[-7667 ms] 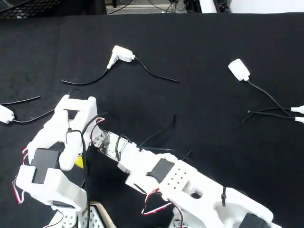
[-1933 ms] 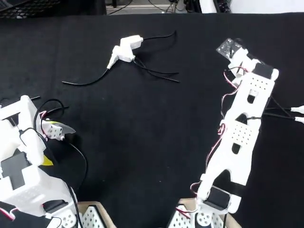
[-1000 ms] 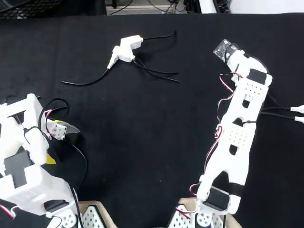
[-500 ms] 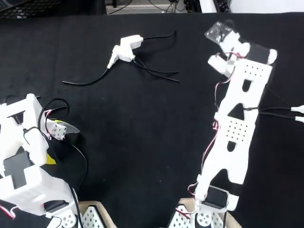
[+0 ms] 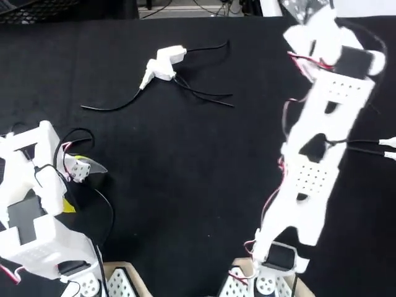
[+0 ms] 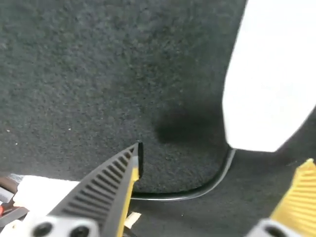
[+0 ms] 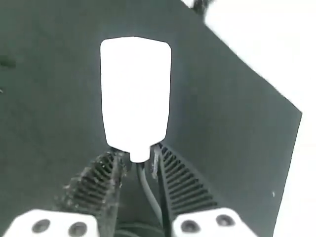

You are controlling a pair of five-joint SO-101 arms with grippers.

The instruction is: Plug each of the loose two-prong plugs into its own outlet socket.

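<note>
Far right over the table (image 5: 204, 161), your right end effector (image 7: 137, 163) gripped a white outlet socket; your left end effector (image 6: 222, 158) gaped wide.

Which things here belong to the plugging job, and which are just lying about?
Job:
white pair, apparently joined
held white outlet socket in right gripper
white block under left gripper
small cord ends

Lying about:
cables beyond the black table
</note>
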